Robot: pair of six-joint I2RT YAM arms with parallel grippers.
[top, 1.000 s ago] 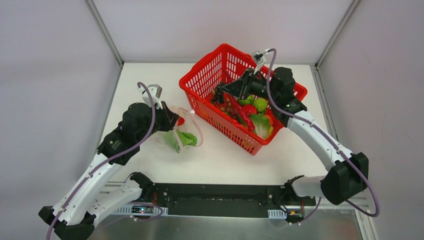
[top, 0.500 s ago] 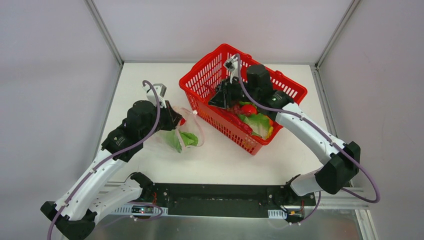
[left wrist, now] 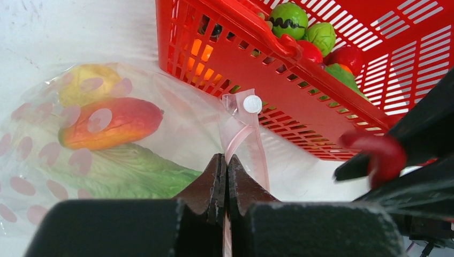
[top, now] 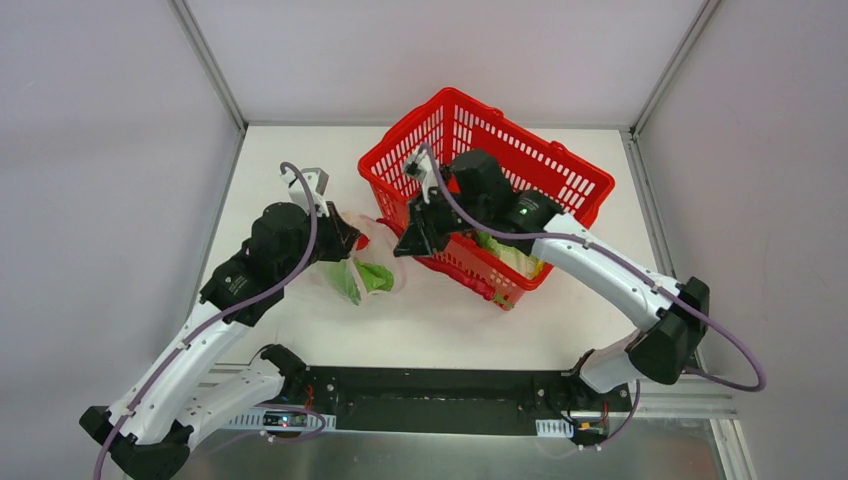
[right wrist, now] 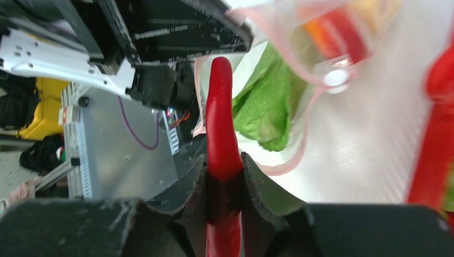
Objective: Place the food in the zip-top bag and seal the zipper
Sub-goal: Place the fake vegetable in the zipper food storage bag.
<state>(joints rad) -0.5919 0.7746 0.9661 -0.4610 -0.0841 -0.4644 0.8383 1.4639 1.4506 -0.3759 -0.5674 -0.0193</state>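
A long red piece [right wrist: 219, 96] is clamped in the right pincer [right wrist: 224, 159]; seen from above, its axis is aimed up and to the left, at 10 o'clock. The zipper [left wrist: 238, 136] is pinched in the left pincer [left wrist: 224, 168].

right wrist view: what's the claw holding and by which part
The right claw grips a long red pepper-like toy across its body, the tapered tip sticking out. The left claw pinches the zip-top bag by its pink zipper strip.

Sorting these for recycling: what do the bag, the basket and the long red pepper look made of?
The bag looks like thin clear film, glossy, crinkled, pink-spotted. The basket: rigid red moulded plastic, slotted walls. The pepper: probably toy plastic, evenly smooth and shiny.
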